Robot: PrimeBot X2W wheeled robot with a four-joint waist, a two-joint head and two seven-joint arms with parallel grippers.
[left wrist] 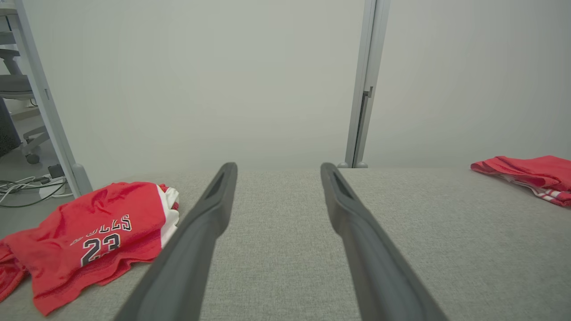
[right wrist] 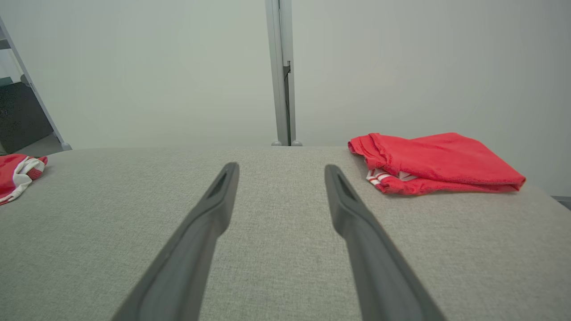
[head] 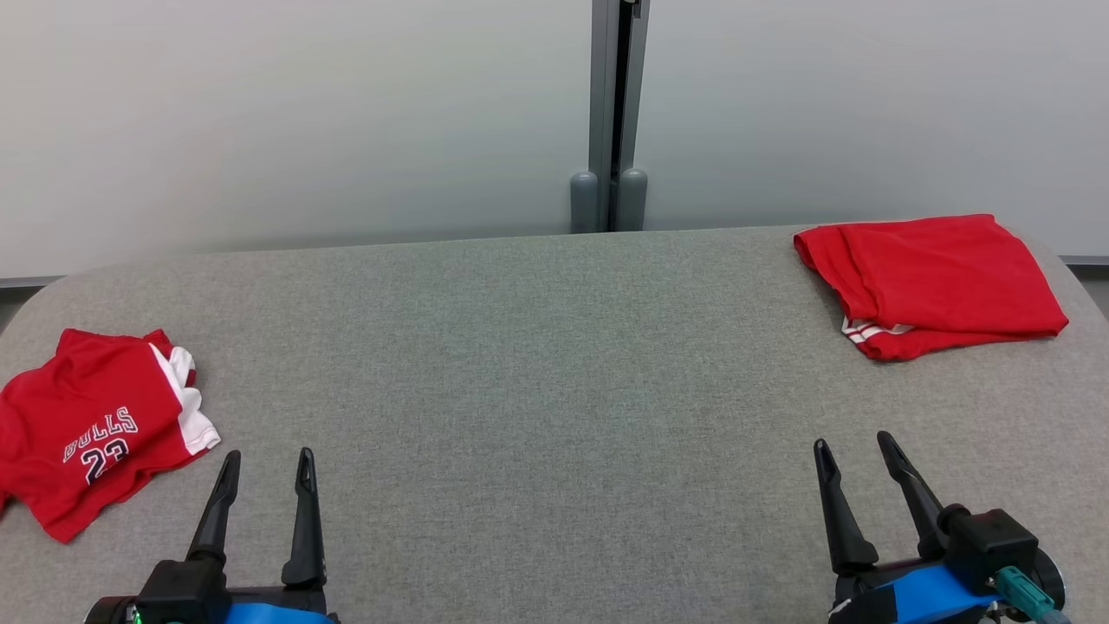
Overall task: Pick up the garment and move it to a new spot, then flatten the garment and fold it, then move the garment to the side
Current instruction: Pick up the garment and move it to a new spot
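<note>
A crumpled red garment (head: pixel 95 425) with white trim and "BULLS 23" print lies at the table's left edge, also in the left wrist view (left wrist: pixel 93 236). A folded red garment (head: pixel 931 282) with white stripes rests at the far right, flat in the right wrist view (right wrist: pixel 435 162). My left gripper (head: pixel 269 464) stands open at the lower left, just right of the crumpled garment and not touching it. My right gripper (head: pixel 853 442) stands open at the lower right, well short of the folded garment. Both hold nothing.
The grey fabric table (head: pixel 537 373) has rounded corners and stretches between the two garments. A pale wall with a grey vertical post (head: pixel 613 113) stands behind its far edge. Cables and a chair base (left wrist: pixel 26 178) lie on the floor beyond the left edge.
</note>
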